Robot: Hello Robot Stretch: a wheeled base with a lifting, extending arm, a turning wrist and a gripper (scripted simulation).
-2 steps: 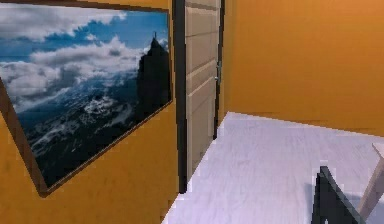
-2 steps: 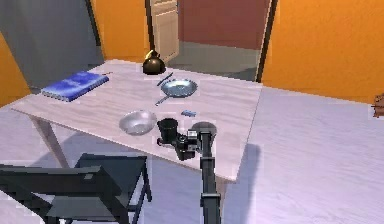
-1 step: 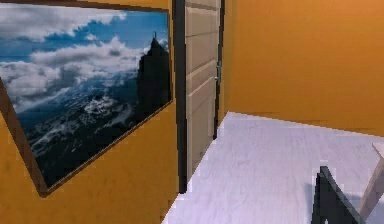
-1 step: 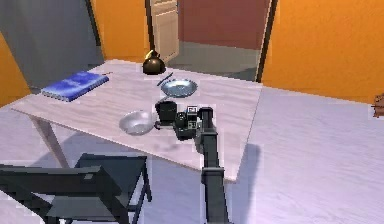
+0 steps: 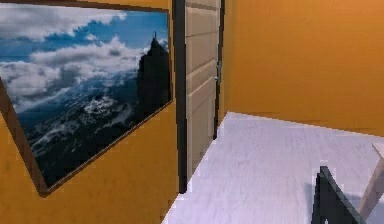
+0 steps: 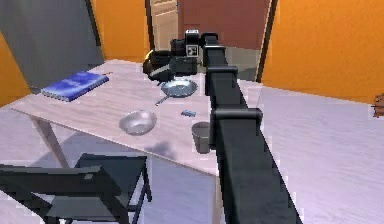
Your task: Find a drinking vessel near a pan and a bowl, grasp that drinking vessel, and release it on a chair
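A pale wooden table (image 6: 100, 108) carries a silver bowl (image 6: 138, 122), a grey pan (image 6: 180, 88) and a small grey cup (image 6: 202, 136) near its front edge. The dark arm (image 6: 235, 130) rises past the cup to the two white squares. Left of them the gripper (image 6: 155, 68) hangs at the table's far side, close to the pan. I cannot tell whether it holds anything. A dark chair (image 6: 80, 185) stands at the table's near side, at the arm side view's bottom left.
A blue book (image 6: 75, 85) lies on the table's left end, with a utensil (image 6: 162, 99) and a small blue item (image 6: 187, 114) between pan and cup. A tall grey cabinet (image 6: 55, 40) stands behind. In the forward view, a framed mountain picture (image 5: 85, 85) hangs on the orange wall beside a door (image 5: 200, 75); a dark chair part (image 5: 335, 200) shows over the pale floor (image 5: 260, 165).
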